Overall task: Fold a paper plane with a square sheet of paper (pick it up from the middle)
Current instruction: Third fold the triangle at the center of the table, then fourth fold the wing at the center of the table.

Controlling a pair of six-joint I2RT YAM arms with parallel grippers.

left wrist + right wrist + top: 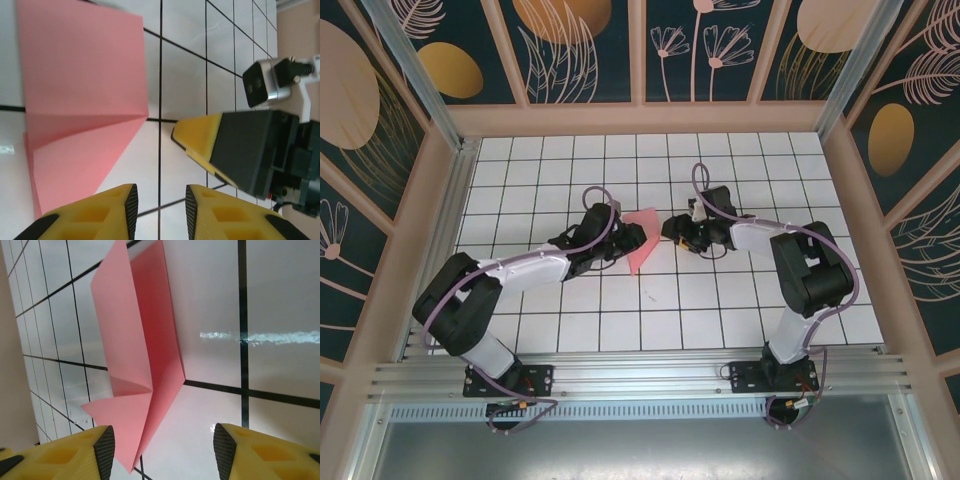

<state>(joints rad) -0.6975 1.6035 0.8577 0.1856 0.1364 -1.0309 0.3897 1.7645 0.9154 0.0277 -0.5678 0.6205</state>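
I see the pink paper (642, 240) lying creased and part-folded in the middle of the table (620, 320), my left hand (159, 200) at its left edge, fingers slightly apart, gripping nothing, my right hand (164, 445) just right of it, spread wide, empty

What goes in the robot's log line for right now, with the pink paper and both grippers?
sheet of paper: part-folded, on the table; left gripper: open, empty, beside paper; right gripper: open, empty

Pink square sheet of paper (642, 240): folded, creased, flaps slightly raised.
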